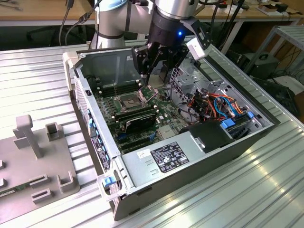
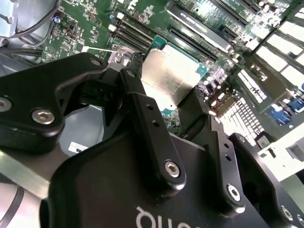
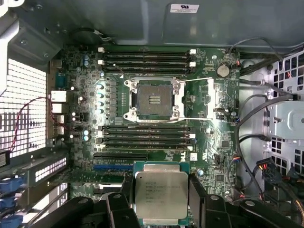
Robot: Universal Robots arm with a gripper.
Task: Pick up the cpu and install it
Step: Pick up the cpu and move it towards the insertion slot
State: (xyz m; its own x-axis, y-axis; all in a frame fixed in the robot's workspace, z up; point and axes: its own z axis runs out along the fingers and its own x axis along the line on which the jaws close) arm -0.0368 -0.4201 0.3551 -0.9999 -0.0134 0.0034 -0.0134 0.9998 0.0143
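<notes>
The cpu (image 3: 160, 194) is a flat square chip with a dull silver top, and my gripper (image 3: 161, 202) is shut on it, one black finger (image 3: 196, 190) on each side. In the second wrist view the cpu (image 2: 172, 76) shows past the fingers (image 2: 142, 102), hanging over the green motherboard. In the exterior view my gripper (image 1: 151, 89) hangs inside the open computer case, a little above the board and just beside the socket (image 1: 130, 100). The dark square socket (image 3: 153, 99) lies bare with its metal frame swung open.
The open computer case (image 1: 266, 130) lies on a ribbed metal table. A power supply (image 1: 166, 156) fills its near side, coloured cables (image 1: 213, 102) bunch on the exterior view's right, and memory slots (image 3: 145, 56) flank the socket. A grey fixture (image 1: 33, 156) stands to the exterior view's left.
</notes>
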